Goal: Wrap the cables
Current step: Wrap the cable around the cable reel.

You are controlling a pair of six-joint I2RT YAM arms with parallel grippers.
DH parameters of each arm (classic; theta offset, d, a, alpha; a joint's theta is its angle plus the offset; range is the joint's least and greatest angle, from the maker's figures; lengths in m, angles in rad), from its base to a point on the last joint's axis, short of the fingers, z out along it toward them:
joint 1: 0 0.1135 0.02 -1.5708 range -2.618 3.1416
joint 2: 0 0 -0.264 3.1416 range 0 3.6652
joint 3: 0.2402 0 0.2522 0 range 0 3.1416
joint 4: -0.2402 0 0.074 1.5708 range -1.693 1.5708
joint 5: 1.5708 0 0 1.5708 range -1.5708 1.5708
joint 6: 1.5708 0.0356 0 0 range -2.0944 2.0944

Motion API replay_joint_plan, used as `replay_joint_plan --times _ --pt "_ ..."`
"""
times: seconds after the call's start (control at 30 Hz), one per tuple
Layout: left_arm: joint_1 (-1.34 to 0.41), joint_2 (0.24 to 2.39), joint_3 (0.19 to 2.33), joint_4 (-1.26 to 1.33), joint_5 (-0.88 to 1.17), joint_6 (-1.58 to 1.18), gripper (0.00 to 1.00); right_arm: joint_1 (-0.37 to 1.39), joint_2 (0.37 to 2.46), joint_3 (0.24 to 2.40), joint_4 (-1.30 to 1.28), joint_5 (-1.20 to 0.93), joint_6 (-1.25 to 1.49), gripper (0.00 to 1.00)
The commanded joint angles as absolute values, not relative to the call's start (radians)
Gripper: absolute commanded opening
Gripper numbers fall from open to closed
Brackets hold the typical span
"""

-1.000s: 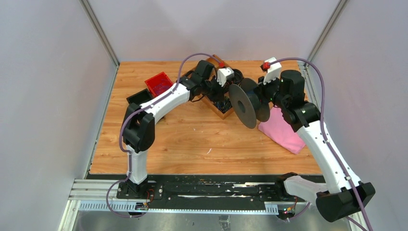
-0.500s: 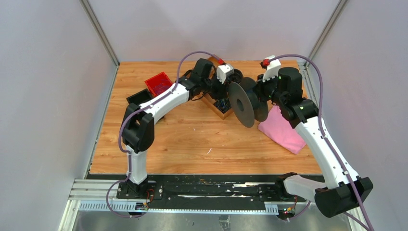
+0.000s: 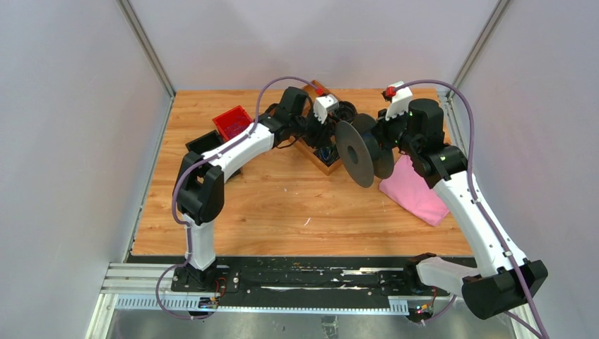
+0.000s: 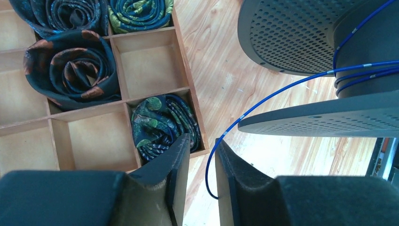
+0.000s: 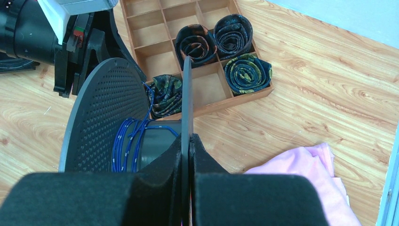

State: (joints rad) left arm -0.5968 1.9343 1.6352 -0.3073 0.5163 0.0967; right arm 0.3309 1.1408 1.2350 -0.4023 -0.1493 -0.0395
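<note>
Cable (image 4: 242, 117): thin, blue, string-like. We see several turns of it wound on the hub of a dark grey spool (image 4: 301, 33), between the two perforated discs. The same blue turns show in the right wrist view. One strand leaves the hub, sags in a long curve above the worktop (image 4: 221, 61) and comes down into the left tool (image 4: 201, 181). Its loose end curls in the gap there.

Left tool: fingers parted a little, a narrow slot between the pads. The strand hangs in that slot, nearer one finger than the other. It is not pinched, and we cannot tell whether it touches a pad.

Right tool (image 5: 189, 150): closed tight on the rim of one spool disc, the thin edge of the disc running up from between the pads. It holds the spool on edge, discs upright, between the two arms.

Just beside the spool, on the left arm's side, we note a wooden tray (image 3: 326, 164) of square compartments. Rolled ties (image 4: 70, 70) sit in some of them, one roll to a compartment, dark with orange or green patterns. A green one lies in the corner nearest the left tool.

On the spool's other side, a pink cloth (image 3: 417, 194) lies on the worktop. Farther left are a red bin (image 3: 233, 123) and, beside it, a black bin (image 3: 205, 143).
</note>
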Motion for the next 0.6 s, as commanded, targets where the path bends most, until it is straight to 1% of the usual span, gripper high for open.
replay_joint_plan --times 0.0,0.3,0.43,0.57 --pt "-0.591 1.896 1.622 -0.269 0.559 0.092 0.32 0.313 1.111 1.281 -0.365 -0.152 -0.023 0.01" --pt "-0.591 1.915 1.634 -0.27 0.592 0.067 0.37 0.31 1.103 1.272 -0.366 -0.155 -0.025 0.01" --pt "-0.589 1.913 1.636 -0.272 0.593 0.064 0.42 0.308 1.099 1.262 -0.365 -0.154 -0.026 0.01" --pt "-0.585 1.914 1.648 -0.282 0.596 0.052 0.42 0.309 1.094 1.252 -0.361 -0.155 -0.028 0.01"
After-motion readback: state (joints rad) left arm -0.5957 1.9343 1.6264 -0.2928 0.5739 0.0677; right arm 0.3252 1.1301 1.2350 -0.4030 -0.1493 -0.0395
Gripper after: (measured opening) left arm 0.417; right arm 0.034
